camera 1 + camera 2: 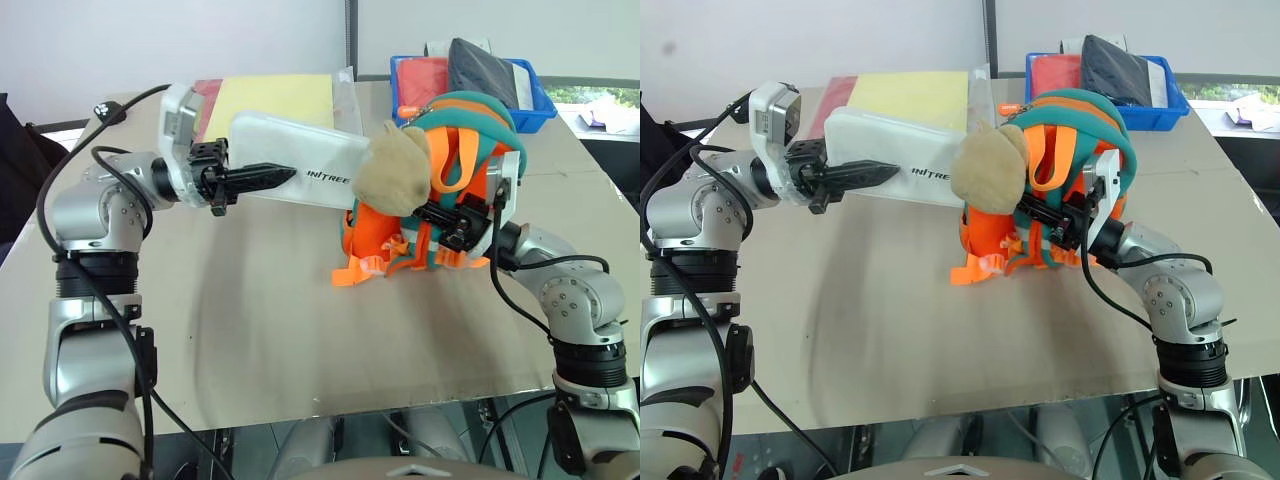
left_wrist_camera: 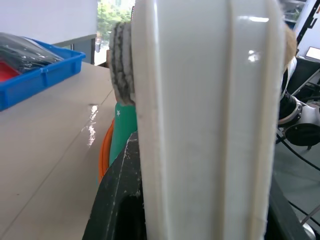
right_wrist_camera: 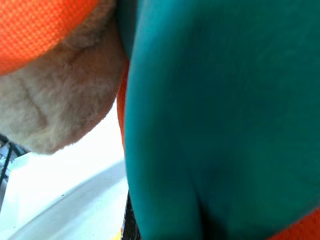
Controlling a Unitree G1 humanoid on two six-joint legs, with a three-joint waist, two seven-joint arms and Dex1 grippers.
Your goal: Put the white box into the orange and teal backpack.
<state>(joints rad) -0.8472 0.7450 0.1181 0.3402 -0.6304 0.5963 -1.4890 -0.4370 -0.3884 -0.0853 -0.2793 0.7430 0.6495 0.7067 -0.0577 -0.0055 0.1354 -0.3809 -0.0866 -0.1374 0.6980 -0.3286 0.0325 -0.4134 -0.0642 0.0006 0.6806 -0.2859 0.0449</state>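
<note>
Currently we had the white box (image 1: 290, 165) held up off the table (image 1: 240, 340) by its left end, the left gripper (image 1: 255, 178) clamped on it with jaws nearly closed across the thin case. Its long axis ran left to right, roughly level, with the right end tucked behind the tan plush ball (image 1: 398, 170), right at the orange and teal backpack (image 1: 455, 185). So the box lay to the right of our left jaws, pointing straight at the bag; whether its far tip had already entered the opening we couldn't tell, since the plush ball hid it.

The right gripper (image 1: 450, 225) was shut on the backpack's fabric at its near right side, apparently holding the bag upright and steady. Left arm carried the box, right arm was the one at the bag.

Judgement: the next move would turn on pushing the box rightward along its own axis into the mouth, with the plush ball likely in the way.

Behind: the blue bin (image 1: 535, 110) at the far right held red and dark folded clothes. A yellow-and-red folder (image 1: 275, 100) lay flat on the far side of the table, behind the box.
</note>
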